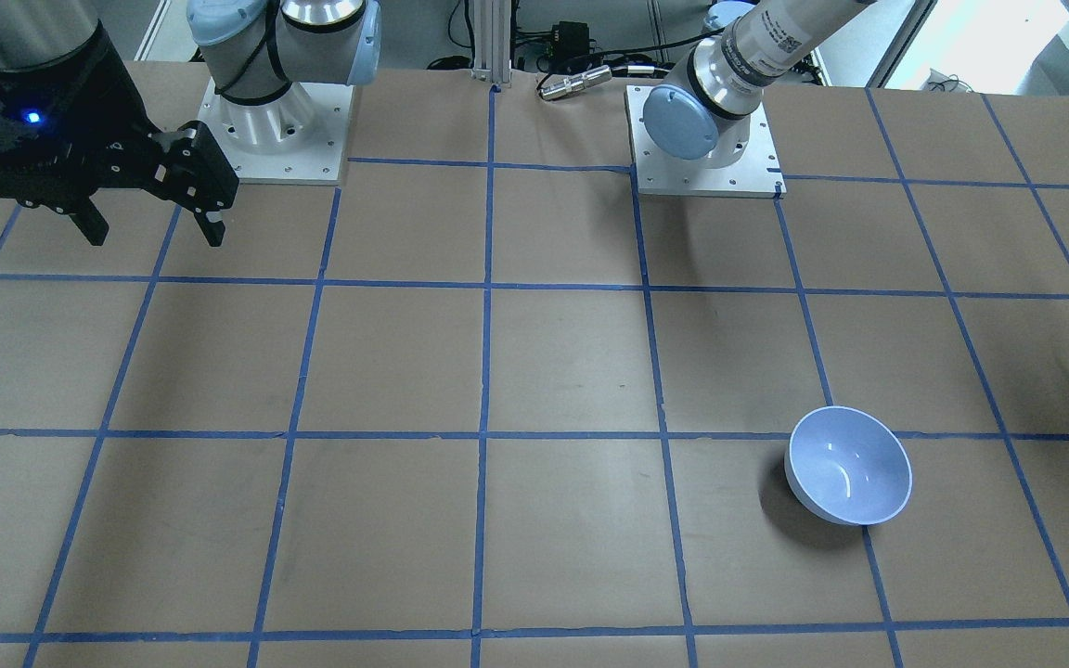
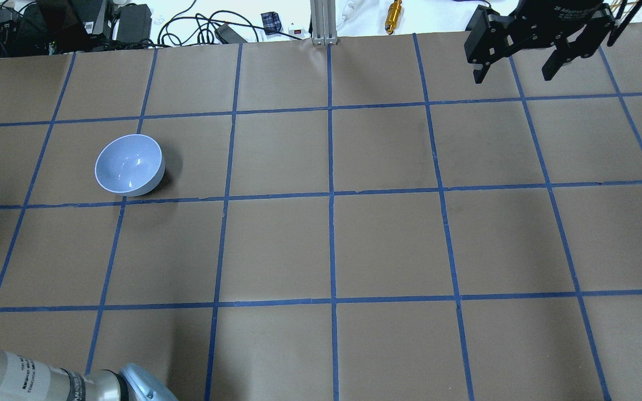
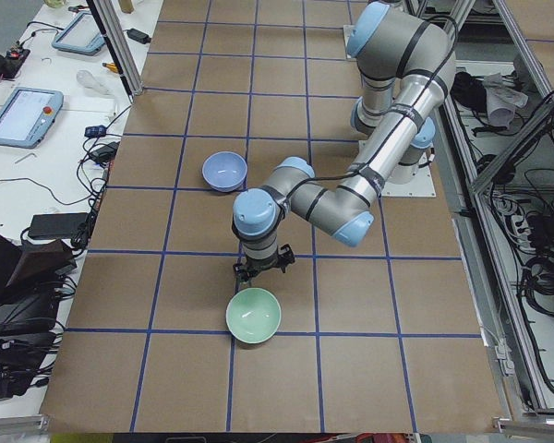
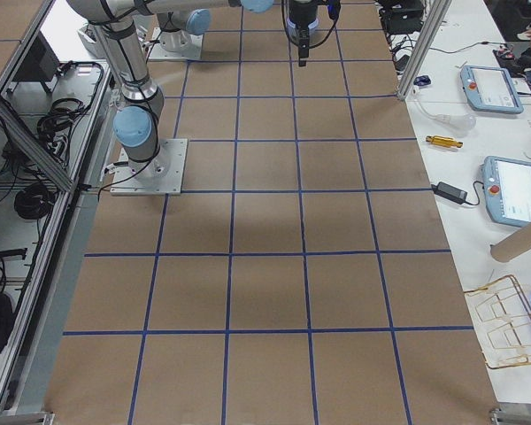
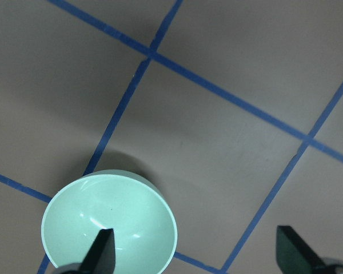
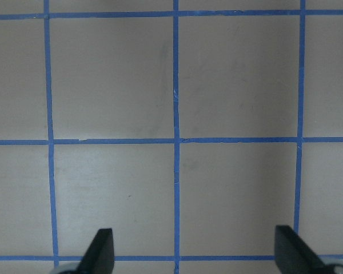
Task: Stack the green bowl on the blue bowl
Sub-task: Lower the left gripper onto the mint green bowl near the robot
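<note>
Green bowl [image 5: 111, 208] partly beneath left end effector [image 5: 194, 240], spread wide | right end effector [image 2: 512, 75] spread, aloft | blue bowl [image 2: 130, 165] well apart

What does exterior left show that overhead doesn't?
Only exterior left: the green bowl, upright and empty, with the left gripper close by its rim. Only overhead: the right gripper, open and holding nothing, at the far right. Both: the blue bowl, upright and empty, standing alone.
</note>
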